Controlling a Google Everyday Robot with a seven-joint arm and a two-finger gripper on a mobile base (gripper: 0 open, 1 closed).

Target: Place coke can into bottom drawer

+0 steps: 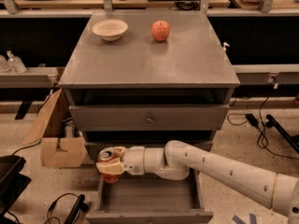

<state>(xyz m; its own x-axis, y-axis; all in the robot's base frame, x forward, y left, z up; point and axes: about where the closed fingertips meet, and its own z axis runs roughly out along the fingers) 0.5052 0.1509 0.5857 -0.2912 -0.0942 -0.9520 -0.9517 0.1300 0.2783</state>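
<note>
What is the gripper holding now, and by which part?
The gripper holds the coke can around its side wall, over the bottom drawer's left edge.

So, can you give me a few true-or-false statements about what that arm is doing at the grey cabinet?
1. The end effector grips the small red aluminium soda can. True.
2. The wide grey bottom drawer is shut. False: it is pulled out and open.
3. The round red apple lies inside the white bowl. False: it sits beside the bowl on the grey cabinet top, apart from it.
4. The end effector is down low, at the open drawer's left rear corner. True.
</note>
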